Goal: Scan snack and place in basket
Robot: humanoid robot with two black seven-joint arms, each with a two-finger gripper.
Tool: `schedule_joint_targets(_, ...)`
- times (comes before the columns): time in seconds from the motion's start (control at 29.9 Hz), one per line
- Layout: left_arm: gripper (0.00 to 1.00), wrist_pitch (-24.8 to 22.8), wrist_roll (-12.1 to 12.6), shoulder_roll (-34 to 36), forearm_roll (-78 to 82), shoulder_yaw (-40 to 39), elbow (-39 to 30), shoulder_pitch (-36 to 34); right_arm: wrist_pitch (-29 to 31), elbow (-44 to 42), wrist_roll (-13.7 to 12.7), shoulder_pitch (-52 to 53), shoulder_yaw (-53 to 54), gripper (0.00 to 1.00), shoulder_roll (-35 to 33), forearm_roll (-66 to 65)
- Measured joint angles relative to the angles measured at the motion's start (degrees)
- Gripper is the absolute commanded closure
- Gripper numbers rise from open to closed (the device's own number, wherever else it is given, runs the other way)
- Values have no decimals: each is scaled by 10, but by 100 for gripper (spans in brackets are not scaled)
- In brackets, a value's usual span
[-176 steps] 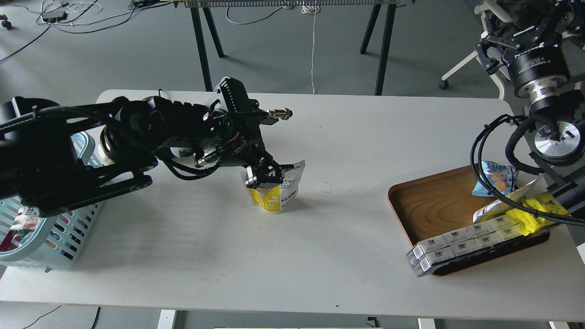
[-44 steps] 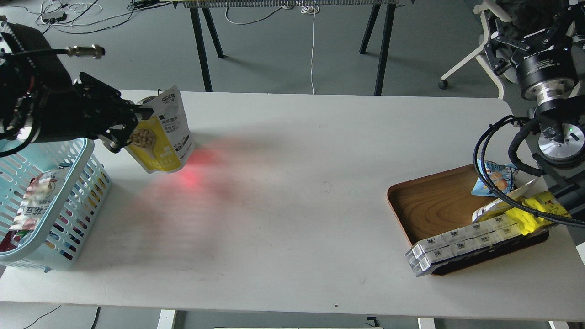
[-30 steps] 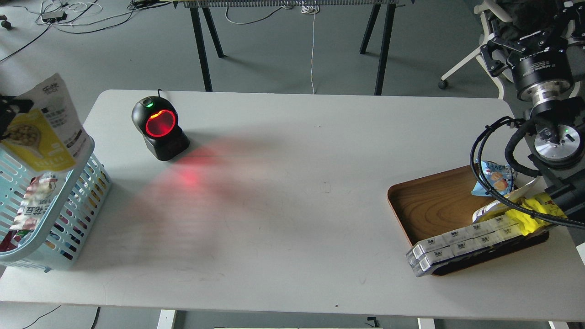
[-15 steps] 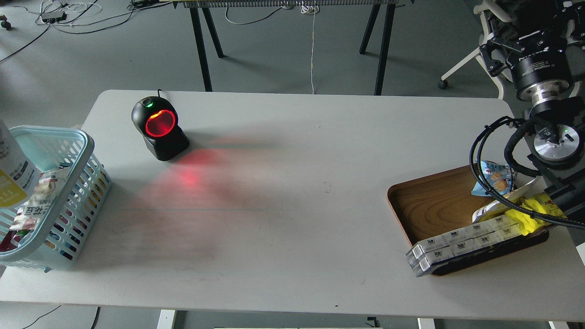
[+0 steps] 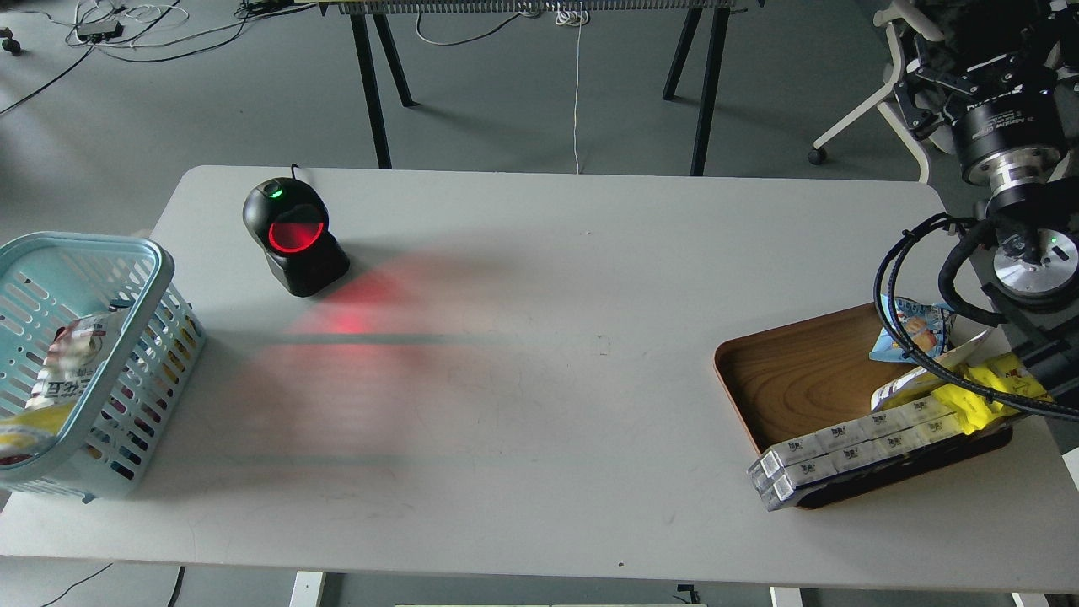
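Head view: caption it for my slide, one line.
Scanner glowing red on the white table, blue basket at left, wooden tray of snacks at right.

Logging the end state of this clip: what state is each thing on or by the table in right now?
snack: lying inside the basket, only a yellow edge showing
basket: upright at the table's left end, holding packets
scanner: upright, lit red, green light on top
wooden tray: flat on the table's right end, loaded at its near and right sides, rest bare
right gripper: raised off the table, fingers indistinct
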Motion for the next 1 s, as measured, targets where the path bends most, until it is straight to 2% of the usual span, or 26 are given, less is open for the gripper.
schedule_joint_targets(0.27, 1, -50, 0, -128, -313, 0, 81, -57, 6, 1, 0, 13, 17, 1, -36, -1)
schedule_joint_targets(0.4, 0, -73, 0, -220, -456, -14, 148, -72, 3, -2, -7, 30, 28, 1, -56, -1)
schedule_joint_targets(0.54, 0, -116, 0, -308, -585, -58, 228, -74, 0, -12, -18, 52, 29, 1, -65, -2)
schedule_joint_targets(0.6, 0, -146, 0, -353, -641, -85, 275, -74, 0, -15, -28, 57, 28, 1, -65, -3)
schedule_joint_targets(0.74, 0, -193, 3, -447, -750, -125, 383, -74, 2, -17, -67, 64, 31, 1, -64, -3)
schedule_joint_targets(0.87, 0, -200, 22, -531, -829, -141, 479, -73, 3, -33, -92, 70, 43, 1, -53, -3)
schedule_joint_targets(1.0, 0, -201, 28, -605, -890, -170, 556, -71, 8, -54, -102, 77, 46, 1, -25, -3)
